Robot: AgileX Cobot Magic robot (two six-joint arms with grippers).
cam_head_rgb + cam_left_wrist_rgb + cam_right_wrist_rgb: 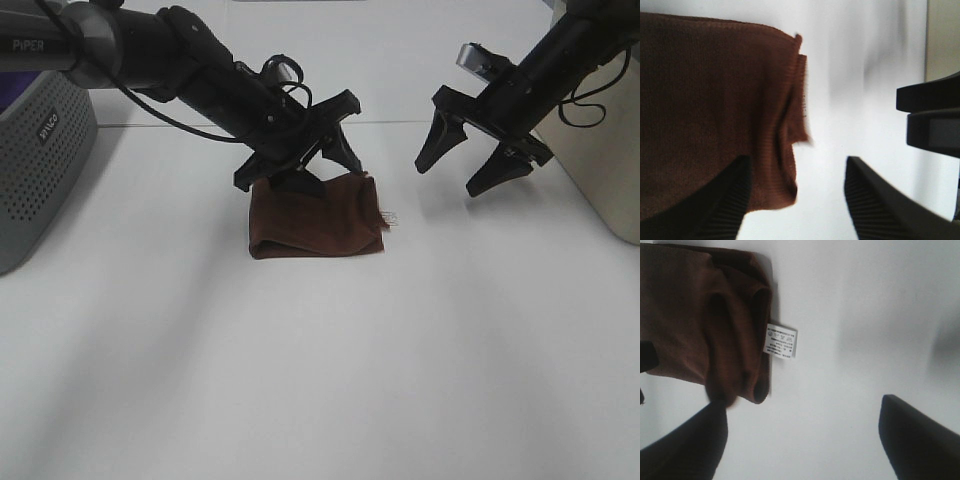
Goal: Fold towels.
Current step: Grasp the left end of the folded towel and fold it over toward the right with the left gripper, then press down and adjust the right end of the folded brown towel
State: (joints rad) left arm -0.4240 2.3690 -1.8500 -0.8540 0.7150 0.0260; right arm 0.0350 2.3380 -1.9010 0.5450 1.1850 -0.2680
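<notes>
Over the far edge of the folded dark reddish-brown plush towel [315,228], the left gripper [325,172] hovers half open, empty. Well to its right, the right gripper [450,178] hangs spread. For a neat next fold, I judge each should pinch every layer at a corner on the white table [320,380].

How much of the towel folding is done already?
Looks done: the towel lies on the table in a folded bundle, layers showing beside its tag. In hand: nothing; the left gripper hangs open over its far edge, the right gripper open beside it. Left: maybe one more fold or tidying.
</notes>
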